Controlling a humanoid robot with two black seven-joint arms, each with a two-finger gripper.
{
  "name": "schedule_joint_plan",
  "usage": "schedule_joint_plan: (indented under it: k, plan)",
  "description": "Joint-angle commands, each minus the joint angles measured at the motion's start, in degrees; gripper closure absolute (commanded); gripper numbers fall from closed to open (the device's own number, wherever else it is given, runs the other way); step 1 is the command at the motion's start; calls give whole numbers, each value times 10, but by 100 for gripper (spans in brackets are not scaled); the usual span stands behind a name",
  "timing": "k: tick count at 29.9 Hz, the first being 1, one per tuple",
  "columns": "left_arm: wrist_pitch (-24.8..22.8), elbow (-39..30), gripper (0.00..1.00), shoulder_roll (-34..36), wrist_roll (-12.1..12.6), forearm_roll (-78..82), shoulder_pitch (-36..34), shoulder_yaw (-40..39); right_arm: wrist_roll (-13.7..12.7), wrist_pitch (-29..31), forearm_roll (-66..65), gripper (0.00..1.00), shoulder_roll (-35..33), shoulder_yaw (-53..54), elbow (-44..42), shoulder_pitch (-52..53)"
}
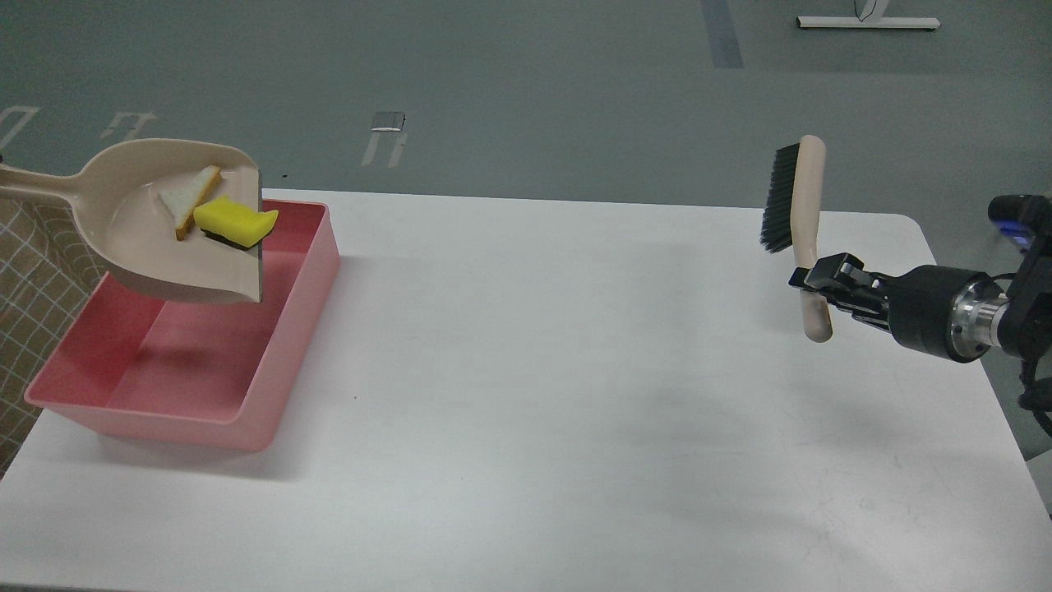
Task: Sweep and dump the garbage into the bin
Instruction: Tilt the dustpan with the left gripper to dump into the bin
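A beige dustpan (140, 238) hangs in the air over the far left part of the pink bin (288, 329). In the pan lie the white bread piece (187, 199) with brown crust and the yellow sponge chunk (234, 220), near the pan's lip. The pan's handle runs off the left edge, and my left gripper is out of view. My right gripper (818, 282) is shut on the handle of a beige brush (801, 222) with black bristles, held upright above the table's right side.
The white table (575, 395) holds the bin at its left. A checked beige cloth (33, 288) shows past the table's left edge. Grey floor lies beyond the far edge.
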Motion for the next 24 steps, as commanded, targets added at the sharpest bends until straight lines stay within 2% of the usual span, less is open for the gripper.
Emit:
schedule_joint_plan:
  k: [1,11,24]
  plan:
    - [-18,13,100,14,0,3,0,1,0,0,0,100,0,0,0,0]
    - [-22,12,100,60,0,17,9,13,0,0,0,100,2,0,-6,1]
    - [-15,6,100,66,0,133,-3,4,0,0,0,100,2,0,-9,1]
